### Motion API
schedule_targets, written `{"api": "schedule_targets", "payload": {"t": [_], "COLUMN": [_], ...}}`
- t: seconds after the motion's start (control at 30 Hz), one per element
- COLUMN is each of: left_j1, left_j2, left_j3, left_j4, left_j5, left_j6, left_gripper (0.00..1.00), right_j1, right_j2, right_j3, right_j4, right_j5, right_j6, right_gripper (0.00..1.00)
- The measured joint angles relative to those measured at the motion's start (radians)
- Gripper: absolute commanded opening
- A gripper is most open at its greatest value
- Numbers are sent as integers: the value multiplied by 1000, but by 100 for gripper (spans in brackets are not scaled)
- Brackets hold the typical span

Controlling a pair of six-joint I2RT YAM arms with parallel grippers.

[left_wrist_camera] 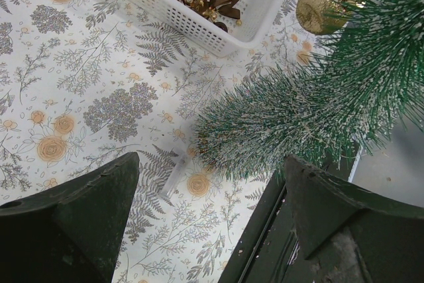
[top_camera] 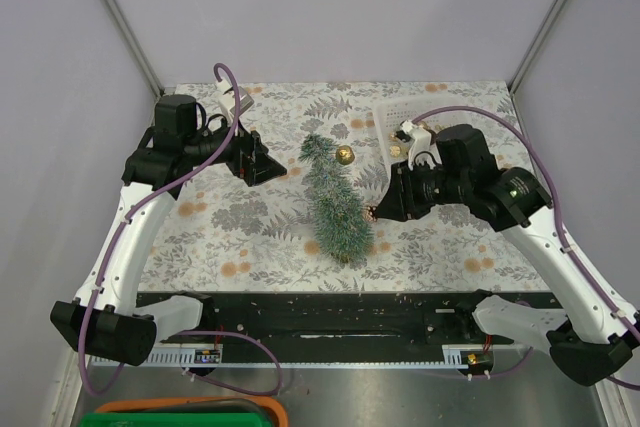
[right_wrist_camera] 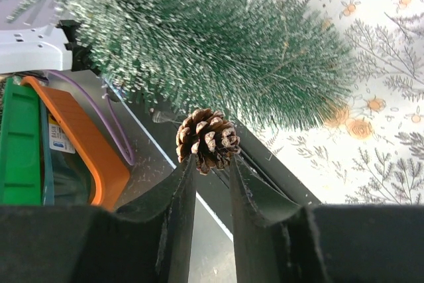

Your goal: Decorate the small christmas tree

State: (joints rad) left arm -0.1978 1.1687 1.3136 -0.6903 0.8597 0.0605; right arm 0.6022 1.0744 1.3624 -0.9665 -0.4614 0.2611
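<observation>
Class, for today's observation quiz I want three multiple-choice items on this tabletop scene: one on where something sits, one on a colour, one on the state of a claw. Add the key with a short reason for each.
1. Where is the white basket relative to the small christmas tree?
A) farther back and to the right
B) nearer the arm bases, to the left
C) underneath it

2. What colour is the bauble close to the tree?
A) red
B) gold
C) blue

3. What is the right claw doing?
A) standing wide open and empty
B) shut on a ribbon bow
C) shut on a pine cone

Key:
1 A, since the top view shows the basket at the far side, right of the tree.
2 B, since the left wrist view shows a glittery gold ball.
3 C, since the right wrist view shows the cone pinched between both fingertips.
</observation>
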Motion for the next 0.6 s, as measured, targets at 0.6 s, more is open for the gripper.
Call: {"api": "schedule_targets", "payload": {"t": [0.6], "left_j1": [0], "left_j2": [-2], "left_j3": [-13], "left_j4": [-2], "left_j5": [0], "left_j6": [3], "left_gripper": [94], "right_j1": [1], "right_j2": [-8], "right_j3": [-69], "right_j4": [-57], "right_j5": [87], "right_j6": [-27], "right_gripper": [32]}}
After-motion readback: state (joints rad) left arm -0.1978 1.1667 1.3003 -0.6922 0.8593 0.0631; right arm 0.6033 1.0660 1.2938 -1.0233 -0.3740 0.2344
